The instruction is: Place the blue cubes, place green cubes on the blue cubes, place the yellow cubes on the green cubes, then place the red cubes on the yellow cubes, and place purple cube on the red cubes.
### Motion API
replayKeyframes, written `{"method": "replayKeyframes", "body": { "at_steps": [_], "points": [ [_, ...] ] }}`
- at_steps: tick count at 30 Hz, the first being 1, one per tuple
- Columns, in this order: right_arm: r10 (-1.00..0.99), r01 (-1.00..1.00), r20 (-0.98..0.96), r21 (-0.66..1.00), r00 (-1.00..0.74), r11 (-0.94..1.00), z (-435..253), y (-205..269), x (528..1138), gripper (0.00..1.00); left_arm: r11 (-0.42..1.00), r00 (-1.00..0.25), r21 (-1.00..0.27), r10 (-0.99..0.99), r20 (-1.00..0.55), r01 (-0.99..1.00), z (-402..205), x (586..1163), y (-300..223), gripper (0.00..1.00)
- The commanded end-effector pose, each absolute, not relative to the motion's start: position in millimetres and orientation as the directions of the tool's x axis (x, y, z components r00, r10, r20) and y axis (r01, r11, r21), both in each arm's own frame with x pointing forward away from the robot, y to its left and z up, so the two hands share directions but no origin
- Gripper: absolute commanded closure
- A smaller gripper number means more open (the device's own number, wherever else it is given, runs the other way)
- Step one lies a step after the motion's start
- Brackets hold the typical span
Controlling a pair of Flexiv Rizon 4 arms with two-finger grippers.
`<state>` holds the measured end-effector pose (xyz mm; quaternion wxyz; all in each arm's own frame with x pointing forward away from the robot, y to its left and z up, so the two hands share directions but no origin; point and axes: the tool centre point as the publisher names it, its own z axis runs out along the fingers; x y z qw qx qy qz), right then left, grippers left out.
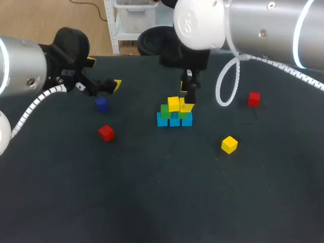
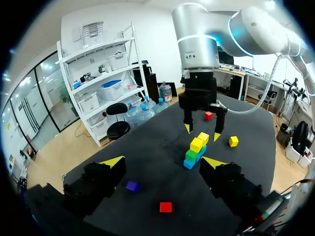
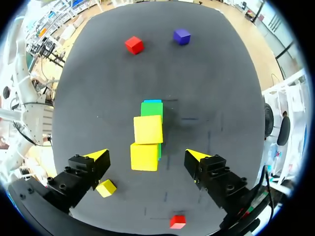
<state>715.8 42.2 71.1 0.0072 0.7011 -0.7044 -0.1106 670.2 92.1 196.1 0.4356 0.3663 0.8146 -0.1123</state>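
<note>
In the middle of the dark table (image 1: 152, 192), a little pile (image 2: 196, 150): a row of small blue cubes (image 1: 174, 121) at the bottom, green cubes (image 1: 165, 109) on them, and two yellow cubes (image 1: 173, 104) on top, side by side and touching. Right above it, the right gripper (image 3: 146, 156), wide open and holding nothing, one yellow tip out on each side of the top cubes. Off to one side, the left gripper (image 2: 163, 162), wide open and empty too, near the purple cube (image 1: 101, 104) and a red cube (image 1: 106, 132). On the far side of the pile, a loose yellow cube (image 1: 229, 144) and a second red cube (image 1: 253, 99), well apart.

All three blue ones plain only in the head view. In the right wrist view, mostly yellow tops, with just a strip of green and blue past them. In the left wrist view, the pile from the side, under the other arm's fingers.
</note>
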Motion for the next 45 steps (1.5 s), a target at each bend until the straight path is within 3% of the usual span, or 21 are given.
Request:
{"method": "replayKeyframes", "body": {
  "at_steps": [1,13,21,25,36,43,45],
  "points": [
    [-0.978,-0.987,-0.203,0.162,-0.049,0.015,92.1,25.3,709.1,0.0,0.704,-0.35,0.134,0.498,-0.794,0.697,195.5,670.6,93.4,0.0],
    [-0.925,-0.985,-0.337,0.06,-0.174,0.163,147.4,-28.3,695.8,0.0,0.704,-0.35,0.134,0.498,-0.794,0.697,195.5,670.6,93.4,0.0],
    [-0.815,-0.958,-0.535,-0.037,-0.221,0.284,163.9,-44.9,696.8,0.0,0.704,-0.35,0.134,0.498,-0.794,0.697,195.5,670.6,93.4,0.0],
    [-0.82,-0.963,-0.536,-0.046,-0.202,0.267,170.7,-48.5,690.3,0.0,0.704,-0.35,0.134,0.498,-0.794,0.697,195.5,670.6,93.4,0.0],
    [-0.956,-0.98,-0.269,-0.123,-0.117,0.154,169.0,-64.7,643.2,0.0,0.704,-0.35,0.134,0.498,-0.794,0.697,195.5,670.6,93.4,0.0],
    [-0.905,-0.989,-0.418,-0.074,-0.083,0.125,135.5,-67.8,606.9,0.0,0.704,-0.35,0.134,0.498,-0.794,0.697,195.5,670.6,93.4,0.0],
    [-0.884,-0.996,-0.467,-0.085,0.011,0.032,124.3,-71.4,598.6,0.0,0.704,-0.35,0.134,0.498,-0.794,0.697,195.5,670.6,93.4,0.0]
  ]
}}
